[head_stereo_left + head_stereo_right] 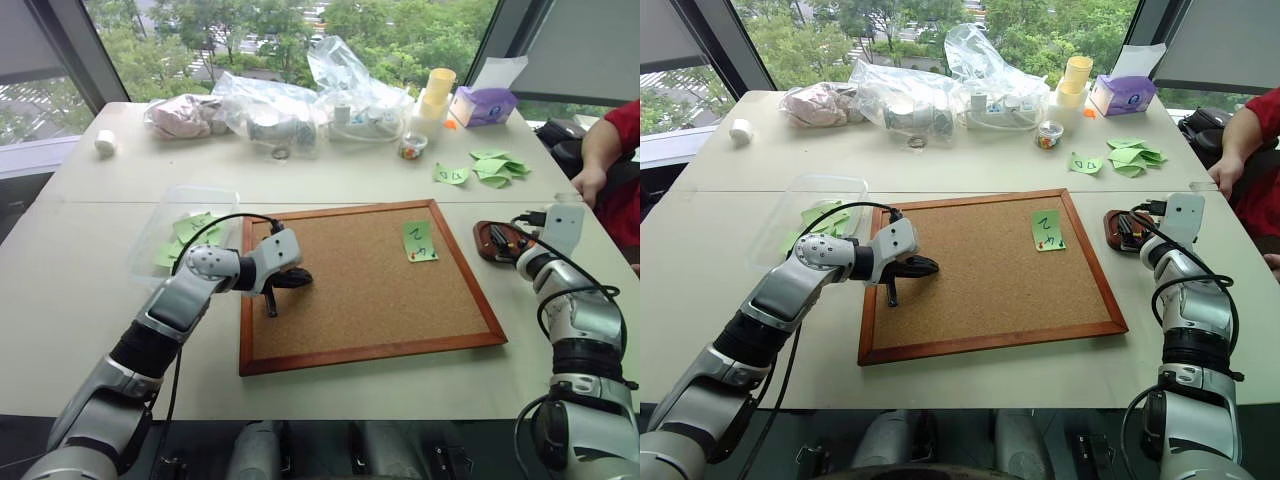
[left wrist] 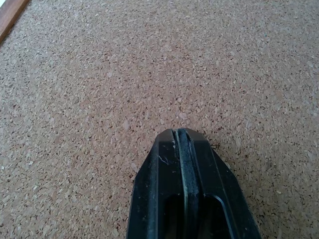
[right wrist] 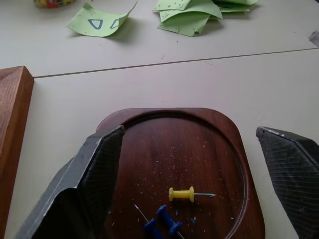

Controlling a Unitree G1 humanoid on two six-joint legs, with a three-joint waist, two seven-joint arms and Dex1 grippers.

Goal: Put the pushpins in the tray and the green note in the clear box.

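The right end effector (image 3: pixel 192 184) hangs open over the tray (image 3: pixel 227 129), a yellow pushpin (image 3: pixel 182 193) lying between its fingers. The left end effector (image 2: pixel 182 137), closed and empty, rests on the corkboard (image 1: pixel 370 290), well apart from the green note (image 1: pixel 419 241).

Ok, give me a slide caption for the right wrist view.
Open right gripper above the wooden tray, where a yellow pushpin and blue pushpins lie.

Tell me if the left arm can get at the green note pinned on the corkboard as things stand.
Probably yes. The left tool, shut, hangs over the corkboard, and bare cork lies between it and the green note. A pin seems to hold the note's lower edge, so it may resist lifting.
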